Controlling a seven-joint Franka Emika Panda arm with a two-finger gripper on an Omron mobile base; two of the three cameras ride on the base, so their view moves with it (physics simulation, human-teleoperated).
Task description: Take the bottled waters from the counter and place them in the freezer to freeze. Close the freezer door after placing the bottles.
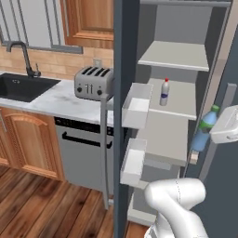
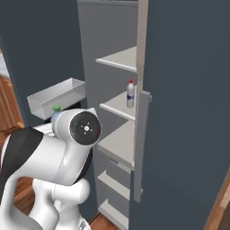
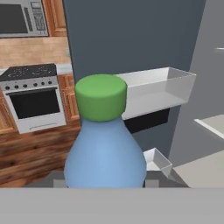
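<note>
Raised beside the open freezer (image 1: 186, 93), pincer (image 1: 222, 128) clamped on green-capped bottle (image 1: 203, 130); red-capped bottle (image 1: 164, 92) upright at middle shelf's (image 1: 179, 97) front edge.

Even, soft light, no clear source. Faint shadows under the freezer (image 1: 186, 93) shelves. No glare. Edges slightly jagged; the green cap (image 3: 101, 96) at 12 o'clock looks sharp.

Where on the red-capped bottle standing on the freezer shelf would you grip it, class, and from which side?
Grip the red-capped bottle around its straight body, below the narrowing neck. It stands upright near the front of its shelf, with another shelf close overhead, so come in level from the open front rather than from above, jaws either side.
</note>
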